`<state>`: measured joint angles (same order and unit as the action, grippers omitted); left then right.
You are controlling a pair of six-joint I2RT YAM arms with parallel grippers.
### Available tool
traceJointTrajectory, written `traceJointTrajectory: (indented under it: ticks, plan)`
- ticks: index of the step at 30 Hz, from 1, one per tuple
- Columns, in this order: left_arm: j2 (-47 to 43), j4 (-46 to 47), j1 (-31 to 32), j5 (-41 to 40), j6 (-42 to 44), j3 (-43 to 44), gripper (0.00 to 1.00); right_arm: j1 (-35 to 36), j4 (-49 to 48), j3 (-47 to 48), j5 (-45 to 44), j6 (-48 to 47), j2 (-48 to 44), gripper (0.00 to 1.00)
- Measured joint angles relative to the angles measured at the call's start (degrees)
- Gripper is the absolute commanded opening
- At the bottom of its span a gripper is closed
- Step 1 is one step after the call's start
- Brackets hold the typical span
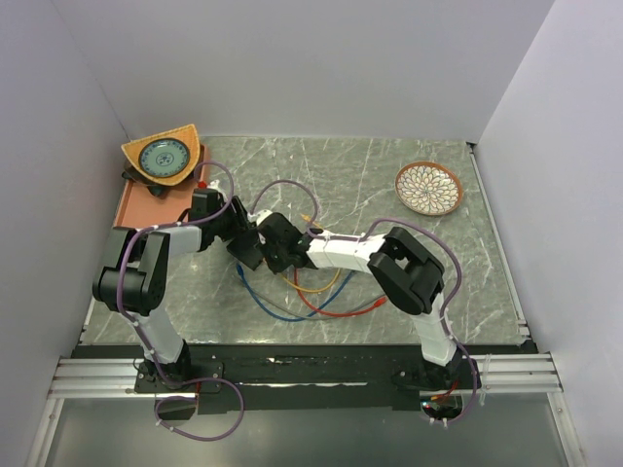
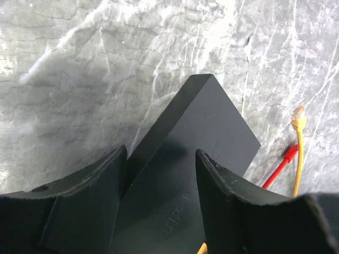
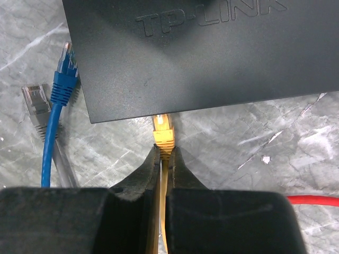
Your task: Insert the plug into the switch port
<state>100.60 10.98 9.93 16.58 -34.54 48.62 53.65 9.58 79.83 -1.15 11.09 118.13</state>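
The black switch box (image 3: 212, 58), marked TP-LINK, lies on the marble table. Its port row is hidden under its near edge in the right wrist view. My right gripper (image 3: 164, 151) is shut on the yellow plug (image 3: 163, 136), whose tip sits at that edge, just under the box's rim. My left gripper (image 2: 161, 159) is part open at the box (image 2: 201, 127), with one finger beside its left side and the other over its top face. In the top view both grippers, the left (image 1: 237, 233) and the right (image 1: 276, 243), meet at the table's left-centre and cover the box.
A blue plug (image 3: 64, 74) and a clear grey plug (image 3: 36, 100) lie left of the yellow one. A spare yellow plug (image 2: 298, 114) and a red plug (image 2: 288, 153) lie beyond the box. Cables (image 1: 321, 292) loop in front. An orange tray (image 1: 146, 206) and a patterned bowl (image 1: 429, 188) stand at the back.
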Motion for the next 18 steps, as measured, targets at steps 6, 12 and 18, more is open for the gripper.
traceJointTrajectory:
  ticks: [6, 12, 18]
  plan:
    - [-0.3, 1.0, 0.5, -1.7, 0.0, -0.7, 0.56, -0.1, 2.5, 1.9, 0.2, 0.0, 0.7, 0.00]
    - [-0.6, 1.6, 1.0, -3.1, 0.0, -1.2, 0.54, -0.3, 5.7, 4.7, 0.8, -0.3, 1.8, 0.00]
    - [-0.7, 1.7, 1.8, -5.6, 0.3, -1.2, 0.54, -0.4, 9.7, 8.4, 1.5, -0.5, 3.5, 0.00]
